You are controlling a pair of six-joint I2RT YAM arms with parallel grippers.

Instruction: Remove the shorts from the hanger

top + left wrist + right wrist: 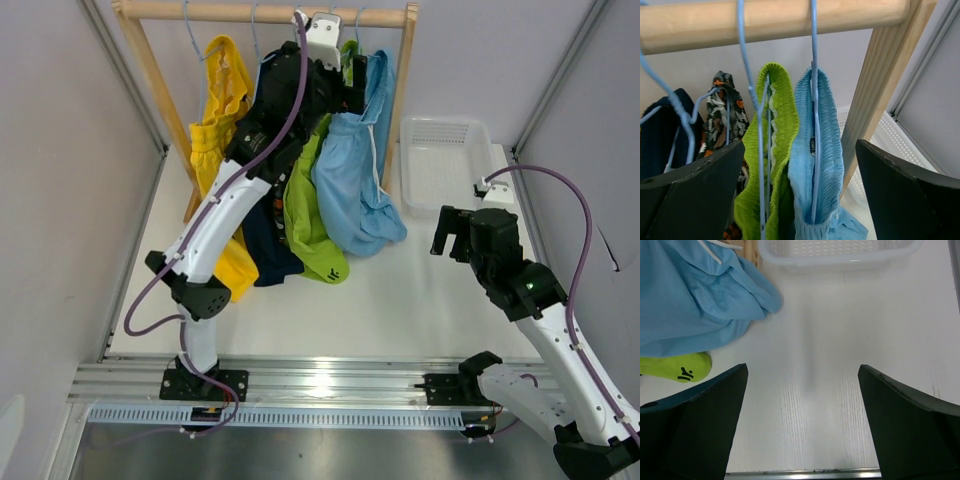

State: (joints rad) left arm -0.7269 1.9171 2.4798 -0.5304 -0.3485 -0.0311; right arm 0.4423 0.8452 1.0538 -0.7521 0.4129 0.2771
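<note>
Approach step, I judge: the left end effector (pixel 801 144), fingers apart, faces the light blue shorts (pixel 350 190) hung by their hanger (pixel 813 50) from the rail (pixel 765 20); next it must clamp the waistband (pixel 820 150) and pull it free

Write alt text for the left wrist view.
The open left end effector frames lime green shorts and light blue shorts, hung by their waistbands on blue wire hangers from a wooden rail. Further left hang patterned shorts and navy shorts.
</note>
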